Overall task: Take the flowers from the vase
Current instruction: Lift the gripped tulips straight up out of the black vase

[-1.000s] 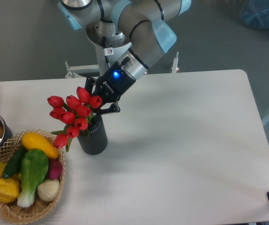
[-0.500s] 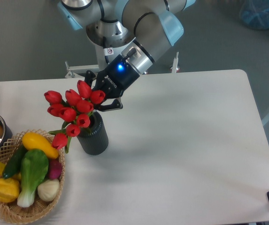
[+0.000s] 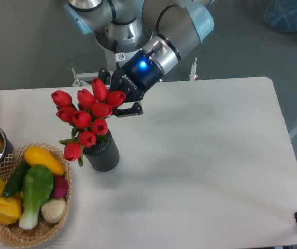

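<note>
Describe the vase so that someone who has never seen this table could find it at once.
Start at the wicker basket of vegetables at the table's front left. Just to its right stands the vase, under the red flowers. It alone is dark grey, ribbed and cylindrical.

Matt ribbed vase (image 3: 102,155), woven wicker basket (image 3: 60,218)

Hand (image 3: 118,101) is clamped on the flowers (image 3: 86,116) just behind the red buds, blue light glowing on its body. The stems reach down into the mouth of the dark ribbed vase (image 3: 102,154), which stands upright on the white bench (image 3: 200,166). Left of the vase sits the wicker basket (image 3: 29,194), piled with vegetables.
</note>
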Available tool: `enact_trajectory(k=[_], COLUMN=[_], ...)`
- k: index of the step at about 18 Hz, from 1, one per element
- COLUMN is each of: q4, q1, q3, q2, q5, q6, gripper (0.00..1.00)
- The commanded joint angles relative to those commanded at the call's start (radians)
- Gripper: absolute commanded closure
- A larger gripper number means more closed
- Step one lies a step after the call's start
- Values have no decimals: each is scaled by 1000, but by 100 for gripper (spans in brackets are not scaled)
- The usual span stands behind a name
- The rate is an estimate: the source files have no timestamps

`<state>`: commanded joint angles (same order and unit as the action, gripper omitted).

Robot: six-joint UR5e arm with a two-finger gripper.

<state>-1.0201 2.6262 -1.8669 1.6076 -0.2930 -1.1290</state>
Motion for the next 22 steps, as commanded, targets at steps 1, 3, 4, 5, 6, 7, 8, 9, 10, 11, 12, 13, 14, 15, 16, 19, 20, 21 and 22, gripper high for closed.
enact_trajectory(k=[1,3,4,5,6,7,8,9,10,11,12,13,14,15,16,19,20,21,22], q4=[-2,-2,-3,-5,-5,-11,-20,-35,-52,-61,-64,-67,-69,-71,-75,-89,-89,-89,-89], q1=[0,0,0,0,3,6,12,18,20,21,26,29,34,35,40,60,66,77,86], q3=[-2,-15,-24,-31,-38,-43,-44,-44,-43,-43,-43,-41,-40,-37,-35,-29,-26,-22,-17], q2=[-3,-15,-21,-29,-35,-49,-61,-74,-83,-89,-94,-95,-100,-103,-109,-123,-126,-127,-129], q5=[0,-3,-3,-3,-3,-3,-3,-3,-3,-3,-3,-3,-2,0,0,6,23,40,52], q6=[2,11,12,11,12,12,12,12,12,12,12,12,14,14,18,31,31,35,43], gripper=[100,100,100,100,100,100,100,100,100,100,100,100,100,100,100,100,100,100,100])
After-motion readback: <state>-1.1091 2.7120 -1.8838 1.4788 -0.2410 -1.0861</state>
